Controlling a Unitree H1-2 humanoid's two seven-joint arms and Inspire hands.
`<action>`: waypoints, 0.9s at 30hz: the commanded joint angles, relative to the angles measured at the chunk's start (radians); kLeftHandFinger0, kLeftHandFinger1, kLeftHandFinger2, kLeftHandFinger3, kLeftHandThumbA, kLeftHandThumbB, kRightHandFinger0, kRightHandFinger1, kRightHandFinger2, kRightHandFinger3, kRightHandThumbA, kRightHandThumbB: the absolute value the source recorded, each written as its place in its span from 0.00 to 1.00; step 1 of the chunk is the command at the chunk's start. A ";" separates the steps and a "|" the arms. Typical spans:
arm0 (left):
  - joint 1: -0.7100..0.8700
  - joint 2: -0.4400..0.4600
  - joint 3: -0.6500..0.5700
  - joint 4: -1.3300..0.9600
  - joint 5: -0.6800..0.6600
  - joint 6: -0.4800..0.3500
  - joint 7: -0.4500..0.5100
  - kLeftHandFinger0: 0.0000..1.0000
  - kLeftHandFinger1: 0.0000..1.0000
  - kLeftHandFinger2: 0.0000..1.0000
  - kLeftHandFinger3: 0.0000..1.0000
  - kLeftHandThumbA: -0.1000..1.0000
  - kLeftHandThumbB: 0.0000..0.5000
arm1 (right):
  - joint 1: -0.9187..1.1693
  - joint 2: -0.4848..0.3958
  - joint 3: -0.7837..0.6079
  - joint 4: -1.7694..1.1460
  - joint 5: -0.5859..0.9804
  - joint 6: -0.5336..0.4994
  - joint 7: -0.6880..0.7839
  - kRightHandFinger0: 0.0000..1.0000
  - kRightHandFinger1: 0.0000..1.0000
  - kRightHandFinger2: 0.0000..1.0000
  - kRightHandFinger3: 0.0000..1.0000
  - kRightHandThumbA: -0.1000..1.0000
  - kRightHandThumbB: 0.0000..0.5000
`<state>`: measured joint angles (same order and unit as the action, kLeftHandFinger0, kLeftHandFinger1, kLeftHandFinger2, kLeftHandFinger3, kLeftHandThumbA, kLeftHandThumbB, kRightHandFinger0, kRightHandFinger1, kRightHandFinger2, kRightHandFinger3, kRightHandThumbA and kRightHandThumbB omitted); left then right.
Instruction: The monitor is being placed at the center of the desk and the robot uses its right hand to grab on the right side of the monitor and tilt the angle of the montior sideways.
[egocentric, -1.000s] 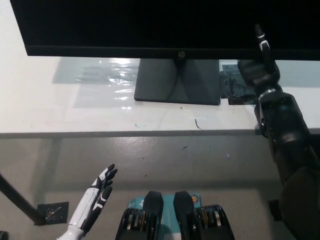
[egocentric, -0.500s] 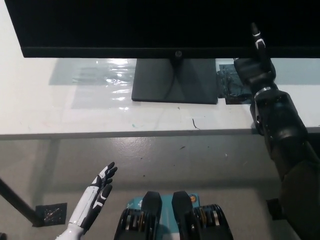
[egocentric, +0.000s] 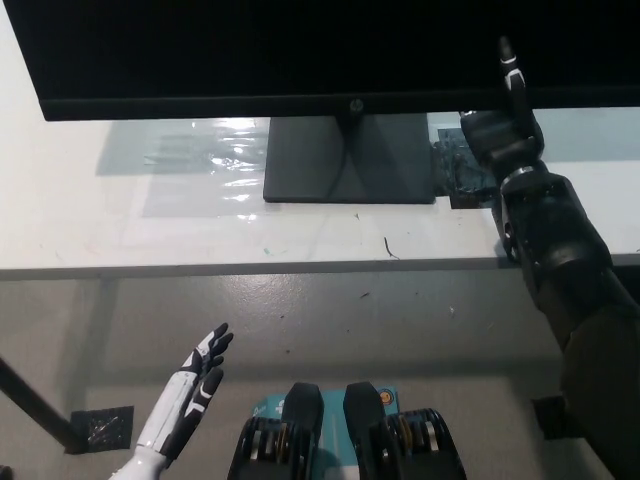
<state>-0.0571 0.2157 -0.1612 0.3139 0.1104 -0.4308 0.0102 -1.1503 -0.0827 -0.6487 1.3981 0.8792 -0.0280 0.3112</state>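
A large black monitor (egocentric: 300, 50) fills the top of the view, its dark screen running from the left side past the right edge, with a small logo at the middle of its lower bezel. It stands on a flat, dark rectangular base (egocentric: 350, 160) set on a white bench (egocentric: 130, 230), roughly at the centre of the visible bench top. A patch of glare lies on the bench just left of the base, and a dark, textured square patch (egocentric: 455, 170) sits just right of it. The black right hand (egocentric: 500, 130) reaches up from the lower right on a thick black arm and sits at the monitor's lower edge, right of the base — one finger with a white band points straight up against the dark screen. Whether its fingers are gripping the monitor cannot be told, since black hand and black screen merge. The white left hand (egocentric: 195, 385) rests low at the lower left, well below the bench edge and over the grey floor (egocentric: 330, 320), holding nothing — its fingers are spread and extended.
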 joint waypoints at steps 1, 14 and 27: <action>-0.019 0.015 -0.008 -0.015 0.001 -0.039 0.017 1.00 1.00 1.00 1.00 1.00 0.74 | -0.156 -0.012 0.011 -0.020 -0.036 -0.016 0.003 1.00 1.00 1.00 1.00 1.00 0.79; -0.038 0.024 -0.003 -0.016 -0.009 -0.039 0.006 1.00 1.00 1.00 1.00 1.00 0.72 | 0.362 0.139 0.184 -0.925 -0.031 0.153 0.030 1.00 1.00 1.00 1.00 1.00 0.85; -0.036 0.021 -0.009 -0.003 -0.008 -0.039 0.010 1.00 1.00 1.00 1.00 1.00 0.72 | 0.869 0.148 0.349 -1.581 -0.147 0.112 0.055 1.00 1.00 1.00 1.00 1.00 0.85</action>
<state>-0.0741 0.2147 -0.1666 0.3224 0.1095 -0.4296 0.0118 -0.5645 0.0513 -0.5069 0.6253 0.8579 0.0254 0.3074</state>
